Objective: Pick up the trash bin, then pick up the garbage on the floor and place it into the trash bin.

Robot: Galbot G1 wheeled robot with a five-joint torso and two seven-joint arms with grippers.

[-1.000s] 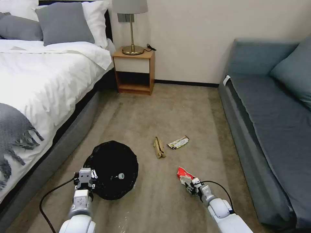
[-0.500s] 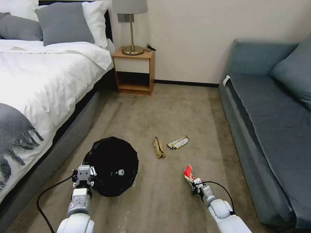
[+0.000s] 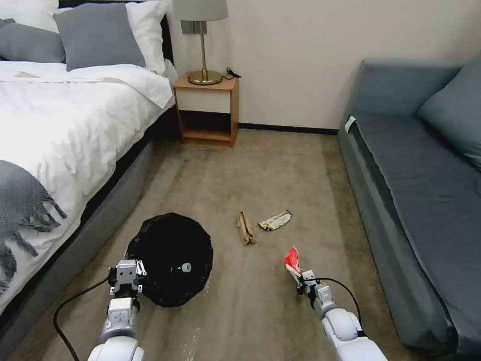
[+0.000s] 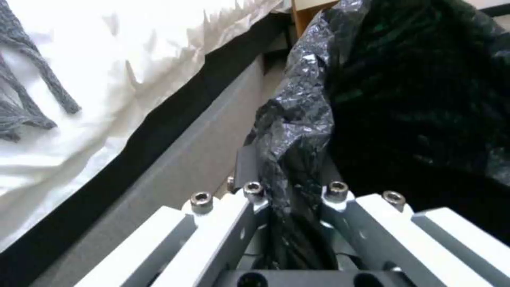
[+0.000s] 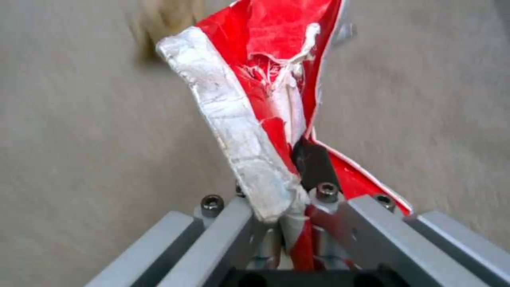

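No legible text, red-white packet (image 5: 265, 79) print unreadable, foil wrapper (image 3: 275, 220) lettering blurred

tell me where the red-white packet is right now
The red-white packet is pinched in the right pincer, on the robot's right in the head view, nearer than the brown wrapper.

Both arms have smooth, rounded white shells with grey bands at the joints. A thin black cable makes a loop beside each forearm. The left tool (image 3: 128, 275) is a small light-grey block with dark fittings on top. The right tool (image 3: 302, 277) is narrower and darker. In the wrist views, each tool has two flat, pale grey bars that run at an angle towards each other, with round silver socket screws at their ends.
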